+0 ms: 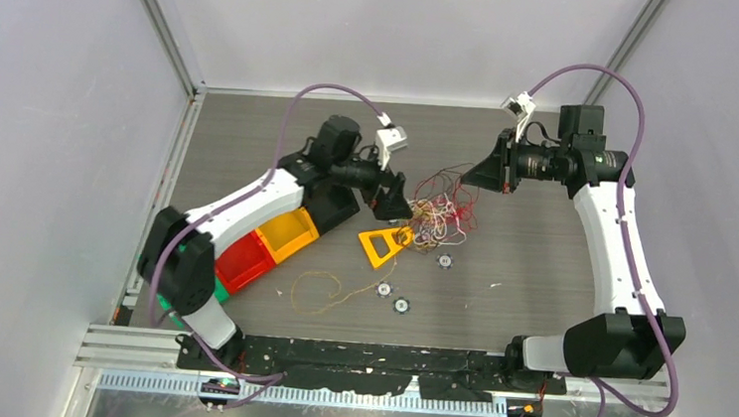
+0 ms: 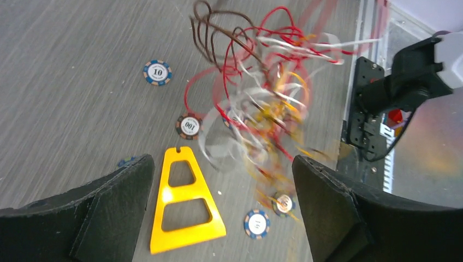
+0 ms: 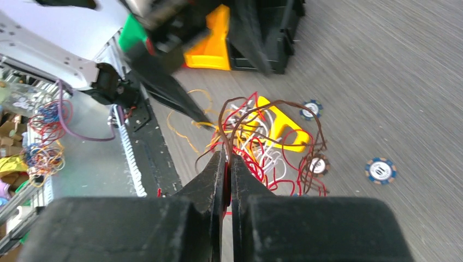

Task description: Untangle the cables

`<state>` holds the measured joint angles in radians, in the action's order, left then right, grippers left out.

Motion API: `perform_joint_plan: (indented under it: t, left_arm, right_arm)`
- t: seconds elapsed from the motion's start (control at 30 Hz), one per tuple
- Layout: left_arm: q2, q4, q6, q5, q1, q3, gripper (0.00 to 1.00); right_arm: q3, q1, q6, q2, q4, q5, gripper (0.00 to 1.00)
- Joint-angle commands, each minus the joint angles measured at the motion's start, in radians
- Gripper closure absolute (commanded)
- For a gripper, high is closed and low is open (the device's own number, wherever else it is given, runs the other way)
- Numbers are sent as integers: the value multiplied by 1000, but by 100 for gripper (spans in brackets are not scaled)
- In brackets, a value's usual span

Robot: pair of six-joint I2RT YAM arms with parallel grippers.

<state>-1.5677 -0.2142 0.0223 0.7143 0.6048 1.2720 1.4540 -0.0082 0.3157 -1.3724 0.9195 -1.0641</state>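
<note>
Laminate in a grey wood grain covers the table (image 1: 539, 282). The table stands in a booth of plain pale walls (image 1: 42, 143) on three sides, with bare aluminium posts (image 1: 159, 18) in the far corners and a black mounting plate (image 1: 374, 353) along the near edge.

Above the middle of that surface hang the cables (image 1: 440, 214), a small tangle of hair-thin red, white, yellow-orange and dark brown wires. The tangle's near side hangs over the tip of a flat yellow plastic triangle frame (image 1: 380, 246).

The right gripper (image 3: 227, 159) is clenched on a few red and brown strands at the top of the tangle. Its two black fingers are pressed together with wire running between them, and loops hang from there with the rest of the tangle. The left gripper (image 2: 221, 164) is released, its black fingers (image 2: 109, 210) spread wide with nothing between them. It is poised above the triangle frame, just left of the tangle, and in its own view the wires are blurred.

One loose yellow-orange wire strand (image 1: 319, 289) trails from the tangle onto the laminate nearer the arm bases. Round blue-and-white poker chips (image 1: 445, 261) are scattered around the triangle frame. At the left of the table a yellow plastic bin (image 1: 289, 232) and a red plastic bin (image 1: 245, 261) sit side by side.
</note>
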Motion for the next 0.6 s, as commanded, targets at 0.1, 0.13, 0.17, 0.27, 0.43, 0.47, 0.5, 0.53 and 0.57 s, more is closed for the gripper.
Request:
perform_joint_plan:
  t: [0.1, 0.13, 0.17, 0.27, 0.43, 0.47, 0.5, 0.53, 0.57]
  left_arm:
    - [-172, 82, 43, -12, 50, 130, 49]
    - [-161, 65, 48, -3, 43, 123, 81]
    - [-136, 73, 61, 5, 31, 97, 96]
    - [-30, 100, 84, 93, -25, -38, 100]
    - [134, -40, -18, 221, -95, -197, 100]
    - [159, -48, -18, 242, -104, -217, 100]
    - [184, -58, -18, 263, -108, -229, 100]
    - [202, -72, -39, 276, -109, -233, 100]
    - [218, -76, -41, 287, -109, -237, 100]
  right_arm:
    - [12, 46, -113, 55, -69, -67, 95]
    - [12, 35, -108, 58, -67, -17, 95]
    - [11, 28, -90, 59, -67, 21, 95]
    - [9, -83, -33, 43, -76, 241, 95]
    - [35, -249, 54, -65, -141, 492, 95]
    - [45, -266, 80, -102, -138, 511, 95]
    - [45, -272, 91, -118, -140, 547, 95]
    - [38, -277, 106, -148, -148, 562, 95]
    - [32, -278, 111, -163, -159, 590, 95]
